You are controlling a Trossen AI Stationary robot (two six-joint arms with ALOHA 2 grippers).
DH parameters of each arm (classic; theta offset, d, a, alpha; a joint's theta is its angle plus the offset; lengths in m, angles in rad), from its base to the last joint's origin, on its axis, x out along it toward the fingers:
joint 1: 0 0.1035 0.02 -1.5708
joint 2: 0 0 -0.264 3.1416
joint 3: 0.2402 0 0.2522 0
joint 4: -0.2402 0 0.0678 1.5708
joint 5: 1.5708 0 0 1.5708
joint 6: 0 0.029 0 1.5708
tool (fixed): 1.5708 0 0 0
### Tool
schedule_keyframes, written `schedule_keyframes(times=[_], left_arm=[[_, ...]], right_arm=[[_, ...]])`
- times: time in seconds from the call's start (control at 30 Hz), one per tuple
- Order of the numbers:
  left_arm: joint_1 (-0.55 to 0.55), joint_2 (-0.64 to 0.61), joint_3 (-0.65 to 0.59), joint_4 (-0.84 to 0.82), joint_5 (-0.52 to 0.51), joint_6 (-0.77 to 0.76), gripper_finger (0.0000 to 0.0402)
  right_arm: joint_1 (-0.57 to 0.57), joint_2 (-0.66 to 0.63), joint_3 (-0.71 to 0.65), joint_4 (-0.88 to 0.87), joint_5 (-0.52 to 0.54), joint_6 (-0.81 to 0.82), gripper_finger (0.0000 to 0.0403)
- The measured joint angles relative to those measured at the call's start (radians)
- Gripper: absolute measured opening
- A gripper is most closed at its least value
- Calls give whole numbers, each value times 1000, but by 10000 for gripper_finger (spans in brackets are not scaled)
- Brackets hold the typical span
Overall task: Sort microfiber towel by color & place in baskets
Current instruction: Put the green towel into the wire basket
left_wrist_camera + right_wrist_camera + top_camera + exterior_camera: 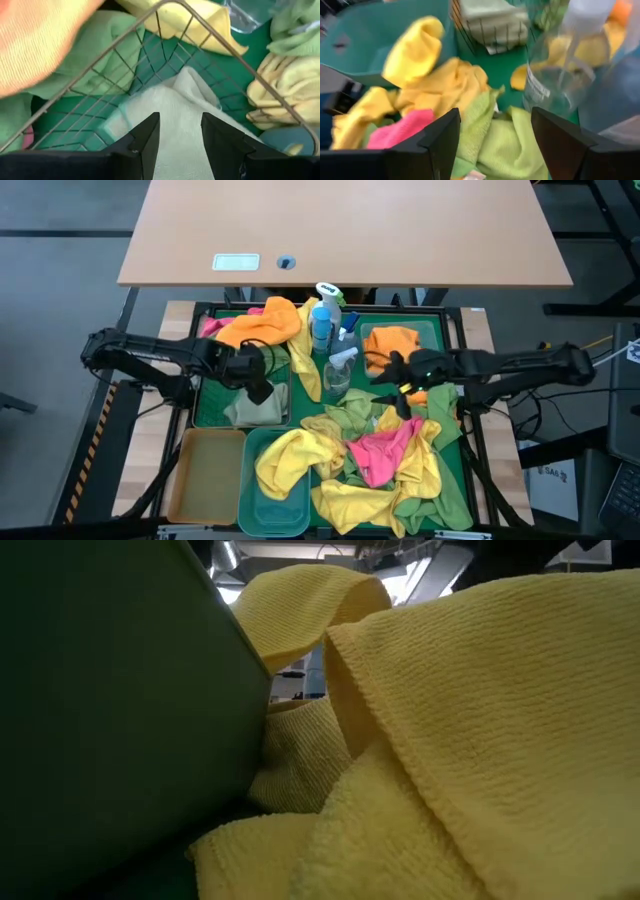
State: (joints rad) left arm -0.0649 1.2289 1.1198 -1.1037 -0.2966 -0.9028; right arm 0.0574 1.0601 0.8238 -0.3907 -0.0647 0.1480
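The wire-mesh basket (256, 402) (150, 65) holds a pale whitish towel (175, 110). My left gripper (258, 387) (180, 135) is open, its fingers well above that towel. My right gripper (404, 394) (495, 132) is part open over the loose pile: a pink towel (380, 452) (400, 132), green towels (495, 140) and yellow towels (290, 455) (435, 80). One yellow towel drapes over the teal basket's (272, 498) rim. The amber-tan basket (205, 475) stands beside it. An orange towel (392, 342) lies in the clear basket.
All stands on a large green tray (455, 480). Spray bottles (325, 320) and a clear bottle (340, 370) (555, 80) stand between the two grippers. An orange towel (265, 322) lies heaped at the tray's far left. Yellow cloth (480, 740) and the teal basket's wall (100, 700) fill the low view.
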Motion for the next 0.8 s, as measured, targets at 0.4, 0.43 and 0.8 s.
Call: schedule_keyframes(times=[0.4, 0.43, 0.8], left_arm=[[-34, 4, 0, 104, -8, 3, 140], [-38, 4, 0, 117, -9, 14, 140], [-80, 4, 0, 203, -43, 80, 140]], right_arm=[[14, 237, 0, -4, 171, 21, 243], [15, 254, 0, -4, 183, 9, 243], [15, 414, 0, 64, 211, -55, 243]])
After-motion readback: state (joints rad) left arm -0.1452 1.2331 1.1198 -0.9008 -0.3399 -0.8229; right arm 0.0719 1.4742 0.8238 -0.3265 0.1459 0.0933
